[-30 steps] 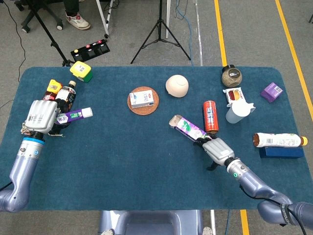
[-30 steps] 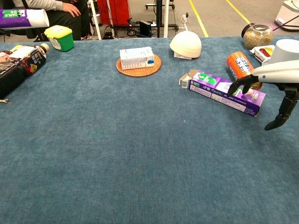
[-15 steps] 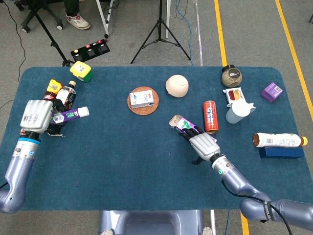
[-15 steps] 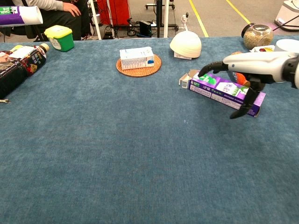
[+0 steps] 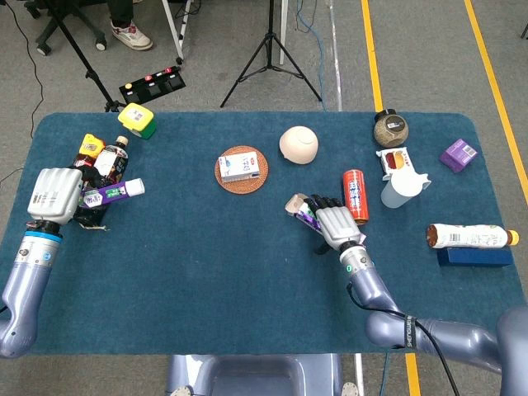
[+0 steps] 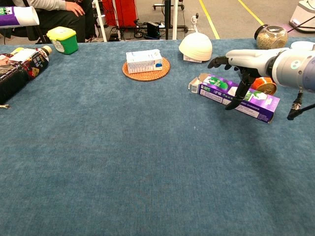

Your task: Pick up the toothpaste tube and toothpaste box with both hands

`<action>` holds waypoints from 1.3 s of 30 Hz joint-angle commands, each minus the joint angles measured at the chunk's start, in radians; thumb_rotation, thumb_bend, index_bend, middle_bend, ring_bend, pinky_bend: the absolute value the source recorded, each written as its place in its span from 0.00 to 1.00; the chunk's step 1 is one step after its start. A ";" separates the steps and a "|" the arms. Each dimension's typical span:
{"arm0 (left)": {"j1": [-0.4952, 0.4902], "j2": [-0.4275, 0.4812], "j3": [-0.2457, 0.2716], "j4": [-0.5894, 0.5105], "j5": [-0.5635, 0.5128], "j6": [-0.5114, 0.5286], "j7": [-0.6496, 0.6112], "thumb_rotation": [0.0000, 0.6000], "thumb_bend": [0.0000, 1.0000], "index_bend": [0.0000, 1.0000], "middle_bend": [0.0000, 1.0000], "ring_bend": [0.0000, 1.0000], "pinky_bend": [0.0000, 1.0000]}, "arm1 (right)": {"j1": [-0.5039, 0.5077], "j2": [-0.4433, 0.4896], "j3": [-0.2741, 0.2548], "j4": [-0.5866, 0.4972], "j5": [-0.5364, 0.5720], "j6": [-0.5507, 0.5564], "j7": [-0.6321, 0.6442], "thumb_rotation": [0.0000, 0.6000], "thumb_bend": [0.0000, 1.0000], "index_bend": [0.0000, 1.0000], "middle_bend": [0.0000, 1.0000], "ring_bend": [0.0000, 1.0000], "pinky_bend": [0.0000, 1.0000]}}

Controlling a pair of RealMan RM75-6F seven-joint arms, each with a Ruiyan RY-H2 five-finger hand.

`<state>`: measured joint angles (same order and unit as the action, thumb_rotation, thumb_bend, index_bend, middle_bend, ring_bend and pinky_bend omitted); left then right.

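At the left edge of the head view, the left hand (image 5: pixel 56 195) is up off the blue table (image 5: pixel 190 264) with its fingers wrapped around the toothpaste tube (image 5: pixel 113 193), and the tube's white cap end pokes out to the right, next to some dark bottles (image 5: pixel 106 162). Right of the middle, the purple toothpaste box (image 6: pixel 234 96) lies flat on the table beside an orange can (image 5: pixel 355 195). The right hand (image 6: pixel 239 62) is over the box with its fingers spread and pointing forward over it and its thumb down, not closed on it.
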<state>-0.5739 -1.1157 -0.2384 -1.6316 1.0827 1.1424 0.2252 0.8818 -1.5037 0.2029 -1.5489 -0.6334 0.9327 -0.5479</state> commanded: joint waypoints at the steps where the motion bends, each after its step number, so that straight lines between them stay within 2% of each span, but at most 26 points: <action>1: 0.001 0.001 0.000 0.003 0.001 -0.002 -0.005 1.00 0.39 0.65 0.53 0.53 0.72 | 0.019 -0.023 0.009 0.042 0.027 -0.014 -0.001 1.00 0.00 0.07 0.06 0.12 0.11; 10: 0.003 -0.001 0.000 0.011 0.000 -0.004 -0.006 1.00 0.39 0.65 0.53 0.53 0.72 | 0.026 -0.038 -0.004 0.062 0.052 -0.033 0.005 1.00 0.00 0.07 0.06 0.22 0.15; 20: 0.001 -0.009 0.000 0.008 -0.004 -0.007 0.004 1.00 0.39 0.65 0.53 0.53 0.72 | 0.010 0.018 -0.039 -0.048 0.022 -0.060 0.035 1.00 0.00 0.07 0.07 0.30 0.18; 26: 0.000 -0.010 -0.001 0.006 -0.009 -0.006 0.013 1.00 0.39 0.65 0.53 0.53 0.72 | -0.001 0.055 -0.070 -0.117 -0.027 -0.048 0.035 1.00 0.00 0.07 0.07 0.31 0.18; 33: -0.004 -0.015 -0.002 0.002 -0.017 -0.007 0.027 1.00 0.39 0.65 0.53 0.53 0.72 | -0.014 0.111 -0.086 -0.206 -0.115 -0.028 0.050 1.00 0.00 0.07 0.07 0.29 0.18; 39: -0.003 -0.015 0.000 -0.003 -0.014 -0.006 0.029 1.00 0.39 0.65 0.53 0.53 0.72 | -0.032 0.129 -0.107 -0.200 -0.178 0.028 0.032 1.00 0.00 0.07 0.05 0.12 0.09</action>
<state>-0.5771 -1.1309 -0.2388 -1.6348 1.0685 1.1369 0.2543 0.8561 -1.3821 0.1026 -1.7480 -0.8048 0.9548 -0.5134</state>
